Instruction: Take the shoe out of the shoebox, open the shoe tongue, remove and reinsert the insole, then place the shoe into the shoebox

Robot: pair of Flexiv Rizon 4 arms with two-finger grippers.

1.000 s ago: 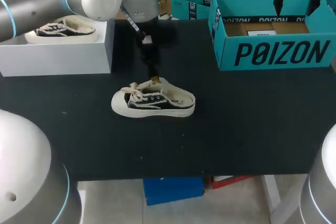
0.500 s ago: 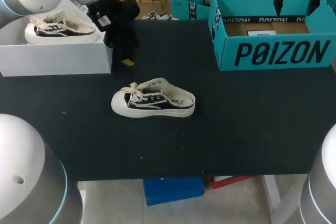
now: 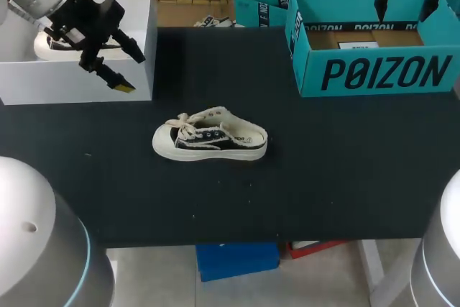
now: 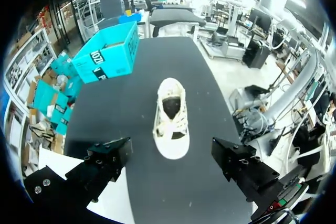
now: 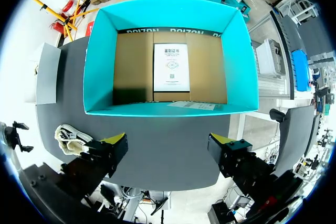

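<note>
The left gripper (image 3: 131, 71), wide open and empty, has been drawn back from the black-and-cream laced canvas shoe (image 3: 210, 141), which is judged ready for boxing.

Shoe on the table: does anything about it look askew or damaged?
Nothing stands out. The shoe sits upright on its sole on the table, apart from the shoebox; only its laces lie loose at the toe end.

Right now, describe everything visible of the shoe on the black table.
The shoe is a low sneaker: black canvas sides, cream rubber sole and toe cap, cream laces loosely tied, pale lining showing in its open mouth. It stands upright on its sole near the middle of the table, toe toward my left. Only the table touches it.
</note>
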